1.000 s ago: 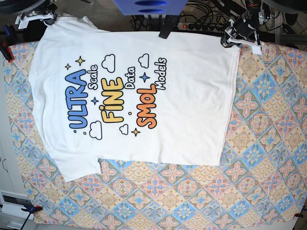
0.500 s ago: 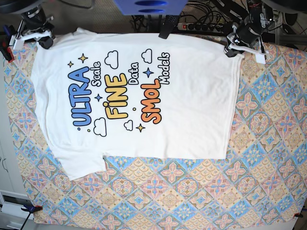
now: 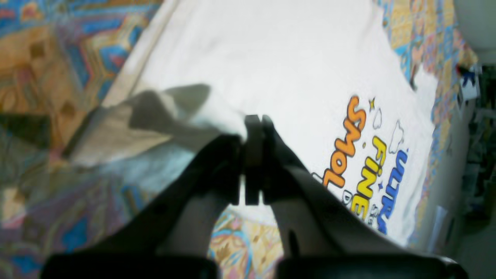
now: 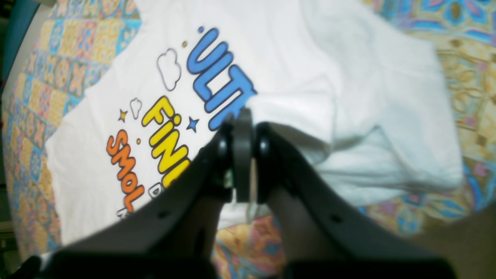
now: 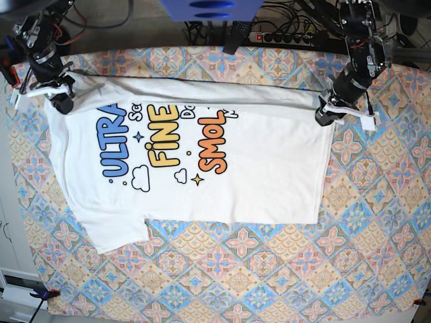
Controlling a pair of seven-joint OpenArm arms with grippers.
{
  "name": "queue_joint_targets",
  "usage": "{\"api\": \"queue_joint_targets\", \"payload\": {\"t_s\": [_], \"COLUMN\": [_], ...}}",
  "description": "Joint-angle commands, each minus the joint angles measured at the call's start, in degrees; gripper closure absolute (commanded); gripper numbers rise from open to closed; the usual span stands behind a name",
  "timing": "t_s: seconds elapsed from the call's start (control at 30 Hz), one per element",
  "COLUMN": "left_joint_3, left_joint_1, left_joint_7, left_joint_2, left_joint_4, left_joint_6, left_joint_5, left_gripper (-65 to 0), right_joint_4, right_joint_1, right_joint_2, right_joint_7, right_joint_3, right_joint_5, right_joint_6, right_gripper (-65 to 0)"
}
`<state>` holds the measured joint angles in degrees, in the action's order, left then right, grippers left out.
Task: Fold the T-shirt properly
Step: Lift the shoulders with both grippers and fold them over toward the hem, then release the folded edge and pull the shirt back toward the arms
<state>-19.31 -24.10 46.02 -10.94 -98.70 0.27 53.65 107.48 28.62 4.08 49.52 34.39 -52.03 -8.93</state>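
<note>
The white T-shirt [image 5: 222, 182] lies print side up on the patterned cloth, its far edge lifted and folded toward the front over the top of the print. My left gripper [image 5: 325, 114], at the base view's right, is shut on the shirt's far hem corner; the wrist view shows its jaws pinching white cloth [image 3: 217, 112]. My right gripper [image 5: 60, 101], at the base view's left, is shut on the far shoulder and sleeve edge; the wrist view shows cloth [image 4: 302, 112] clamped beside the blue "ULTRA" letters. The neck tag is hidden.
A patterned tablecloth [image 5: 377, 222] covers the table. A blue object [image 5: 210, 8] and a black power strip with cables [image 5: 289, 37] lie beyond the far edge. Clamps hold the cloth at the left corners [image 5: 44, 293].
Both grippers have pulled the shirt's far edge toward the front. The fold now covers the top of the print, and bare tablecloth shows behind the shirt.
</note>
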Motion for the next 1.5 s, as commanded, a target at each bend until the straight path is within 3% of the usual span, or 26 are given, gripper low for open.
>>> {"api": "queue_joint_targets", "payload": {"t_s": [0.0,0.37,0.53,0.6,0.77,0.87,0.93,1.2,1.47], "left_joint_3": [-0.16,-0.16,-0.16,-0.25,-1.13,-4.21,-4.65,-4.65,-4.65], "left_joint_1": [0.84,10.69,12.89,12.89,12.45,11.22,9.72,-1.09,-3.73], "left_joint_7": [-0.44,-0.61,-0.53,-0.53,-0.70,0.53,1.94,3.52,3.43], "left_joint_2": [-0.27,-0.27,-0.27,-0.36,-0.71,-0.62,-0.71,-1.59,-1.50], "left_joint_4": [0.54,14.34,16.54,16.54,16.28,15.84,14.17,4.06,7.40], "left_joint_6": [-0.05,-0.05,-0.05,-0.05,0.12,-0.05,-0.05,-0.05,-0.05], "left_joint_5": [0.20,0.02,0.02,0.02,0.37,1.60,4.07,8.99,9.17], "left_gripper": [-0.4,-0.5,-1.9,-7.2,-30.8,-43.7,-47.7,-47.0,-47.0], "right_joint_4": [0.96,-13.02,-14.43,-14.34,-12.93,-9.50,-7.39,-4.23,-4.23], "right_joint_1": [-2.29,-13.19,-16.45,-16.36,-15.92,-14.86,-12.67,-5.11,-0.97], "right_joint_2": [0.80,0.98,0.98,0.98,2.12,3.26,3.26,3.26,3.26], "right_joint_7": [-1.12,-0.77,-0.77,-0.59,-0.33,-0.24,-0.24,-0.24,-0.24], "right_joint_3": [0.29,-7.01,-9.91,-9.82,-9.73,-9.64,-9.56,-4.72,-3.58], "right_joint_5": [-1.11,1.44,9.00,10.58,9.44,9.35,9.26,9.26,9.26], "right_joint_6": [-0.70,-0.70,-0.70,-0.70,-0.96,-3.60,-4.74,-4.83,-4.83], "right_gripper": [-0.1,-0.4,-10.6,-17.5,-32.9,-35.9,-35.2,-33.8,-33.8]}}
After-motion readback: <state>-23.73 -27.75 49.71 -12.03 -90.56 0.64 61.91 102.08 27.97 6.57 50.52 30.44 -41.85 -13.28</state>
